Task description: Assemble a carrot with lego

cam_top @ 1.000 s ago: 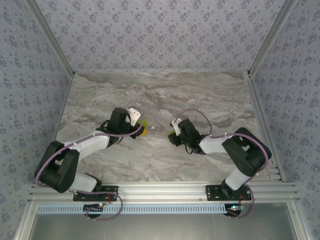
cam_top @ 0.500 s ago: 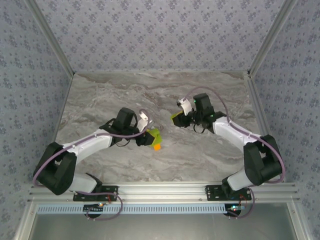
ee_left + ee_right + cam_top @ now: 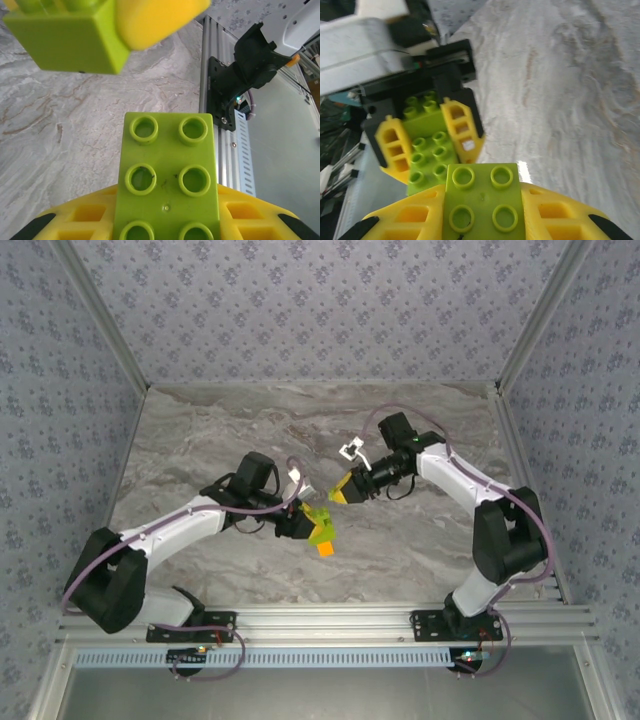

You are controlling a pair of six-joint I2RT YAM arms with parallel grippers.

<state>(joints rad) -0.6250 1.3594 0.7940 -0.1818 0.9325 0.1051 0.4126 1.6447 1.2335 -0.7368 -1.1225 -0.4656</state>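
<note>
Lime-green plastic, hard and glossy, sits nearest the left gripper (image 3: 306,522). Its jaws are closed on the side walls of a long green brick (image 3: 167,185), with the yellow pads (image 3: 75,222) on either flank and the studs left exposed. In the top view an orange brick (image 3: 326,549) is fixed at the outer end of that piece, beyond the fingertips. Together they form the part-built carrot (image 3: 320,530).

Just ahead of the left fingertips, and apart from them, is the right gripper (image 3: 345,490). It is likewise closed, pinching a four-stud lime-green brick (image 3: 482,200) by its side walls. The right wrist view shows the two green pieces facing each other, close but not touching. Beyond both grippers lies the marbled table (image 3: 430,540), and both loads appear to be held clear of it.

Assessment: the pieces are light, stiff and will not deform. Their smooth walls are slippery, so a skewed pinch could let a brick twist. Hold should be on opposite flat walls, keeping the studs and the hollow underside free. Joining calls for square alignment and a firm, straight press.
</note>
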